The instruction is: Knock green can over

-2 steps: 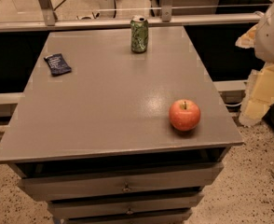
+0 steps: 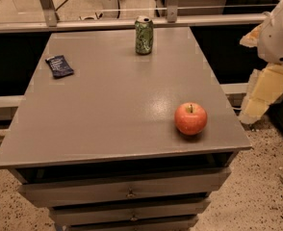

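Nothing has shifted since the earlier frame; the green can (image 2: 144,35) stands upright at the far edge of the grey table (image 2: 108,124); light, thin-walled and slick, I judge, so a sideways push near its silver top should tip it; red apple (image 2: 190,118) near right; blue packet (image 2: 59,66) far left; my gripper (image 2: 264,93) hangs beyond the table's right side, well apart; it is fully open.

Can (image 2: 144,35) upright at the far edge of the table (image 2: 108,114), packet (image 2: 59,66) lying far left, apple (image 2: 190,118) near front right, drawers (image 2: 127,191) beneath, gripper (image 2: 262,97) off the table's right side, touching nothing.
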Robot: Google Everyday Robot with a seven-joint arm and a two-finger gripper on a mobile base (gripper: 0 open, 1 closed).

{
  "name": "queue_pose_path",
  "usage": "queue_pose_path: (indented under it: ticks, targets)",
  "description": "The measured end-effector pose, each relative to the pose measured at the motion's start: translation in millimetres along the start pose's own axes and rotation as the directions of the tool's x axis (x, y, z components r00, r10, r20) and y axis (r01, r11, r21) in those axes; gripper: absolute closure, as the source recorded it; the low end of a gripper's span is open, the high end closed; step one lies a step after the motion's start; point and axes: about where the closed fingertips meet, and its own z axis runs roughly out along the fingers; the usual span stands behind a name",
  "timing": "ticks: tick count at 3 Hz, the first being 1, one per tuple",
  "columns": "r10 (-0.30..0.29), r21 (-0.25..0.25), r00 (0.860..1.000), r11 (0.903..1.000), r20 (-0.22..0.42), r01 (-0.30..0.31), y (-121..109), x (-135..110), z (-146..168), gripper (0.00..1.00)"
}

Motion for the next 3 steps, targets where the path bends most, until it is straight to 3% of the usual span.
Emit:
queue_pose_path:
  ticks: [2, 3]
  targets:
    - [-0.001, 0.106, 0.987, 0.9942, 0.159, -0.016, -100, -27, 70, 0.00]
    - [-0.007, 0.147, 0.965, 0.9885, 0.261, -0.032, -158, -59, 96, 0.00]
